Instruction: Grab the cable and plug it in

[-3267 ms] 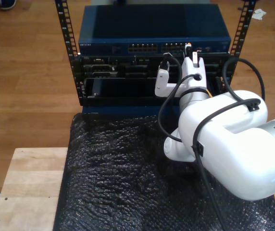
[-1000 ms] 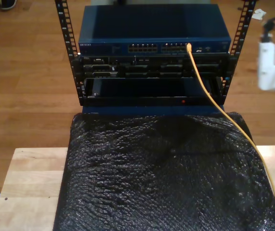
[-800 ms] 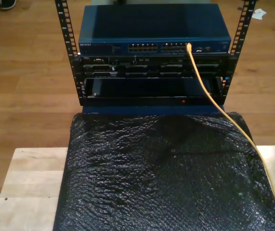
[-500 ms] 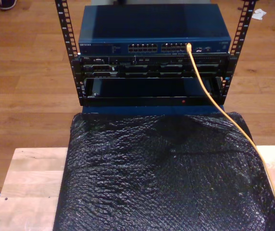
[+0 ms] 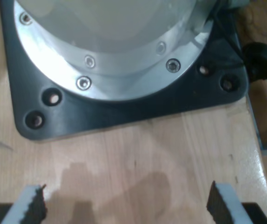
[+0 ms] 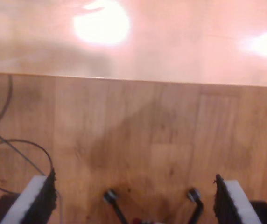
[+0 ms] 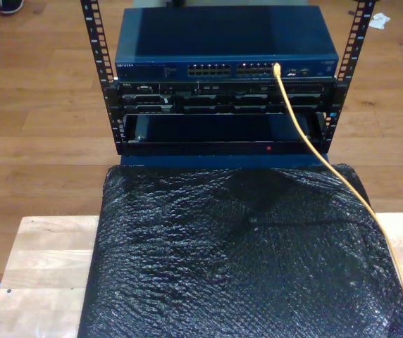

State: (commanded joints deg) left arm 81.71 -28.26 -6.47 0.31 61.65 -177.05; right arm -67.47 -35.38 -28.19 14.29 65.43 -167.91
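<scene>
The cable (image 7: 307, 141) sits plugged into the far switch (image 7: 226, 69); my first tool (image 5: 124, 207) and my second tool (image 6: 136, 200) gape wide, empty.

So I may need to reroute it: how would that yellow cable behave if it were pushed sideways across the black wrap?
The cable is thin and curves along its run, so it would probably flex rather than slide stiffly. It looks light. Its far end sits in the switch, so a push would likely swing it about that port and tug the plug.
</scene>
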